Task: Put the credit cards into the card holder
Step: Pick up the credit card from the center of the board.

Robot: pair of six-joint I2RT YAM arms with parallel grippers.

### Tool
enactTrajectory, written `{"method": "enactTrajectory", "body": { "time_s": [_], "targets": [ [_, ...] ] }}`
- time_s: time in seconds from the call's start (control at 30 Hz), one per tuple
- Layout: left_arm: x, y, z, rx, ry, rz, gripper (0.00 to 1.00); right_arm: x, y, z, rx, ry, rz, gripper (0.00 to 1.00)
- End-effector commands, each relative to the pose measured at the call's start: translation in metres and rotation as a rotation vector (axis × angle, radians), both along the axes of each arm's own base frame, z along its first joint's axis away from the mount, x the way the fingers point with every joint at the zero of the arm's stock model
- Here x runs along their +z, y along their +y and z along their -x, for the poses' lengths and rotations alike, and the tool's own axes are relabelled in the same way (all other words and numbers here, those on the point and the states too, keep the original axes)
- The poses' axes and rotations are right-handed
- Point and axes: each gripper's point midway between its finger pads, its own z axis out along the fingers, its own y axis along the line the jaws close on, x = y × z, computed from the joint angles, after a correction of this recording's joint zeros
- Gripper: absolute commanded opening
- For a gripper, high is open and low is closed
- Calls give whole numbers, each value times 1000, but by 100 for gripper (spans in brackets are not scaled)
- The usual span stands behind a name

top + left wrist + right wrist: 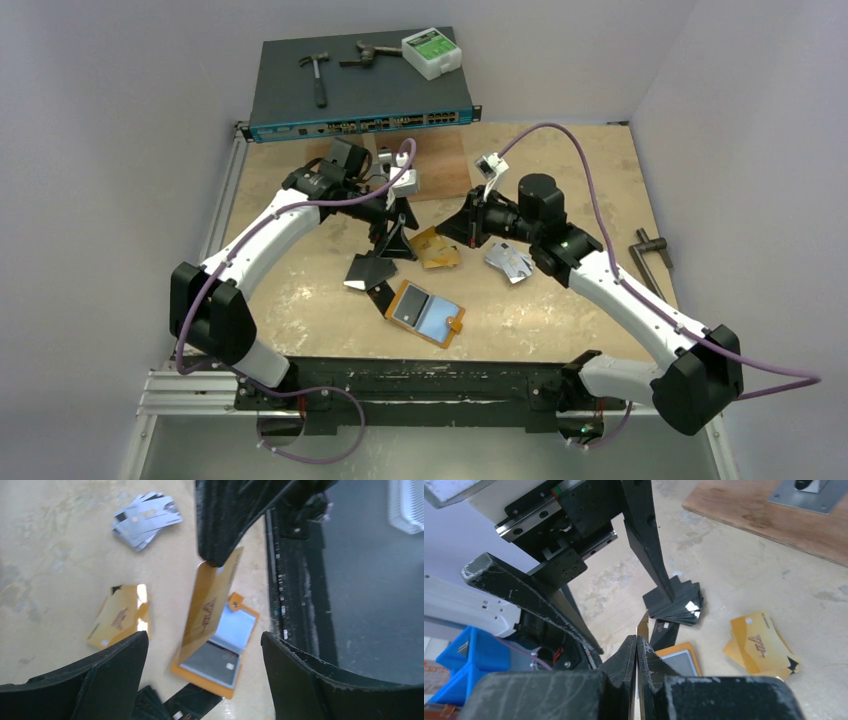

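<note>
The holder (pixel 452 325) lies open on the near part of the tan table (pixel 580 300), its tab pointing right. Above and behind it the right gripper (pixel 636 647) pinches a gold card (pixel 210 605) by its top end, long axis hanging steeply down, and the left gripper (pixel 205 637) gapes around it. Farther back are a switch (pixel 360 90) and pale walls (pixel 120 100).

The left arm (pixel 270 225) rises from the lower left of the top view and bends toward the centre, wrist tipped downward. The left gripper (pixel 204 636) has its fingers (pixel 110 675) spread wide, with the right gripper's card between them. The right arm (pixel 620 290) reaches in from the lower right, and the right gripper (pixel 636 642) is pressed together on the edge of one orange-gold card (pixel 210 605)
</note>
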Motion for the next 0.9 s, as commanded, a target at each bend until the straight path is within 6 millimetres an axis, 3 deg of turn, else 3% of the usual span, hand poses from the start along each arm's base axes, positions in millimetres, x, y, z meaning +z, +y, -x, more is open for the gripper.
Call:
{"method": "enactTrajectory", "body": {
  "time_s": [0.0,0.1,0.2,0.3,0.43,0.53,0.6,0.73,0.8,0.87],
  "targets": [
    [34,-6,42,-209,72,165,83,38,9,11,101,-67,-78,0],
    [36,-7,42,-218,96,174,78,46,15,15,140,-73,-107,0],
    [40,-9,42,-215,101,189,64,51,18,15,151,-82,-108,0],
    [44,-10,45,-218,120,198,44,58,20,15,155,-95,-117,0],
    [46,-8,48,-202,114,186,5,68,23,16,161,-118,-131,0],
    [51,-6,52,-178,96,196,0,73,26,19,173,-127,-135,0],
    [60,-6,55,-165,87,217,0,74,25,20,172,-125,-134,12],
    [77,-2,59,-127,153,243,0,75,14,26,126,-127,-137,54],
    [87,0,58,-105,176,269,0,76,4,31,90,-143,-143,63],
    [94,2,60,-96,203,285,0,80,-3,39,74,-152,-174,66]
  ]
}}
